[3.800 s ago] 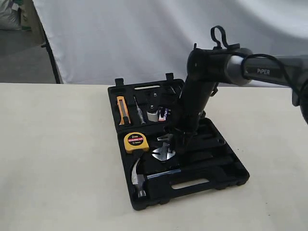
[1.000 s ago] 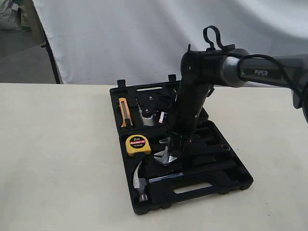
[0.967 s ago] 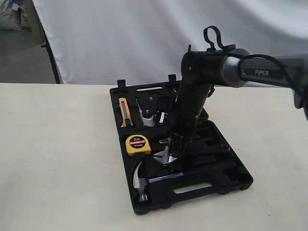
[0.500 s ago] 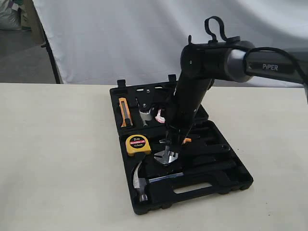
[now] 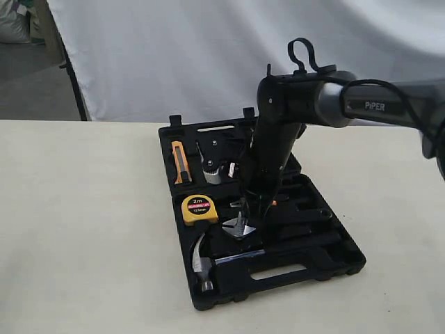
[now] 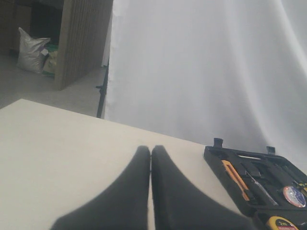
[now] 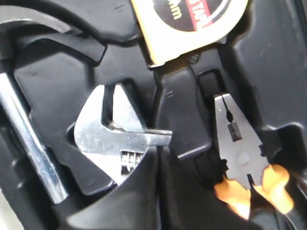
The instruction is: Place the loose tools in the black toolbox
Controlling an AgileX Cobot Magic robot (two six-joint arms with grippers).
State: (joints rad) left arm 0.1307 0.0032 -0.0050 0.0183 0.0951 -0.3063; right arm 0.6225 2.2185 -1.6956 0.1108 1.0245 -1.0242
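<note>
Right pincer [image 7: 157, 160]: fingers pressed together with no gap, tips down in the near half of the toolbox [image 5: 316, 259]. They lie over the neck of the wrench [image 7: 117, 141] and touch it. Its handle is hidden under them, but they do not pinch it. Wrench: steel head just off the fingertips, mouth turned away from the pincer, lying in the case between hammer and pliers. Pliers [image 7: 238, 148]: just beside the tips on the side away from the wrench head, seated in a recess, orange grips level with the fingers. Tape measure [image 5: 197, 208]: yellow, near the pincer, just beyond the wrench head, in the case. Hammer [image 5: 203, 261]: on the far side of the wrench from the pincer, in a recess along the case's near edge, head on the tape-measure side, apart from the fingers. Tape roll [image 6: 293, 195]: in the other half of the case, behind the right arm and partly hidden by it in the exterior view. Knife [image 5: 179, 161]: orange, same half, further from the pincer than the roll. Toolbox: black, open flat, both halves facing up on a cream table [image 5: 90, 229]. Left pincer [image 6: 151, 155]: well apart from the case, above the table, fingers closed tip to tip with only a thin seam between them — nothing held.
</note>
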